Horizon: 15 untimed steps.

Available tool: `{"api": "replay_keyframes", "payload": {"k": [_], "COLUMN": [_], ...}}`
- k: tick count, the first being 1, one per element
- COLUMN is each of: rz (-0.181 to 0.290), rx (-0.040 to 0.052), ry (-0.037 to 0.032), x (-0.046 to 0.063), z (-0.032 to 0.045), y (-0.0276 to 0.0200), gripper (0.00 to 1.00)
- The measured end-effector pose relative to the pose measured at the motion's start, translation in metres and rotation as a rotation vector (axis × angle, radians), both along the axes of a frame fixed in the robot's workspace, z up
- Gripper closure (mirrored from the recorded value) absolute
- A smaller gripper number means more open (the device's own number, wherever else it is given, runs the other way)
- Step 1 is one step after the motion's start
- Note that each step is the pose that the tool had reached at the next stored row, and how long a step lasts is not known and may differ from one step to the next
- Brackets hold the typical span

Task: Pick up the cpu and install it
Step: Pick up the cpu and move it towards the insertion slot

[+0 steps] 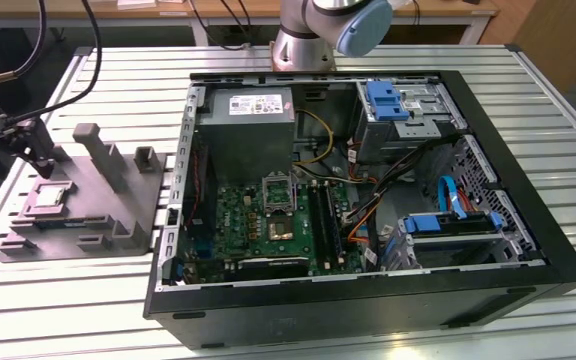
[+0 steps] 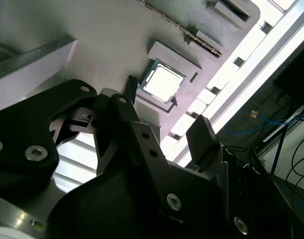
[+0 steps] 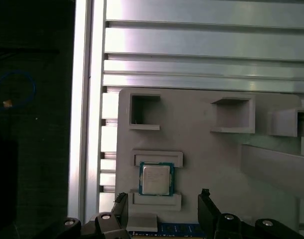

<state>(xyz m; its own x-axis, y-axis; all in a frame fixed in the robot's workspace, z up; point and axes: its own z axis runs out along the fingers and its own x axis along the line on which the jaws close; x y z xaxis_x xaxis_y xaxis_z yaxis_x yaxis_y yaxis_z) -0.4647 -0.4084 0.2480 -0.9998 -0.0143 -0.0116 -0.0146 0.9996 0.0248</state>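
Observation:
The cpu (image 1: 48,196) is a small square chip with a silvery top. It lies flat in a shallow pocket of the grey fixture block (image 1: 118,217) at the exterior view's left, outside the computer case. Both wrist views show the cpu (image 2: 163,82) (image 3: 156,178) seated between two low grey ledges. My gripper (image 1: 36,156) hangs just above the fixture, close over the chip. Its fingers stand open in both wrist views, gripper (image 2: 164,109) (image 3: 163,198), with nothing between them. The green board's socket (image 1: 281,227) lies inside the open case.
The open black case (image 1: 528,225) holds a grey power-supply box (image 1: 253,112), upright memory sticks (image 1: 320,217), blue drive brackets (image 1: 386,101) and loose cables. Tall posts (image 1: 98,146) rise from the fixture beside my gripper. The slatted metal table (image 1: 58,300) ends just past the fixture.

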Motion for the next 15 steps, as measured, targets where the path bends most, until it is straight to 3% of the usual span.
{"api": "replay_keyframes", "payload": {"k": [7,15], "rz": [0.010,0.010], "rx": [0.0001,0.0001], "ry": [0.0000,-0.0001], "x": [-0.0011,-0.0010], "z": [-0.0073,-0.0096], "y": [-0.0019,-0.0020], "gripper": [0.34,0.34]}}
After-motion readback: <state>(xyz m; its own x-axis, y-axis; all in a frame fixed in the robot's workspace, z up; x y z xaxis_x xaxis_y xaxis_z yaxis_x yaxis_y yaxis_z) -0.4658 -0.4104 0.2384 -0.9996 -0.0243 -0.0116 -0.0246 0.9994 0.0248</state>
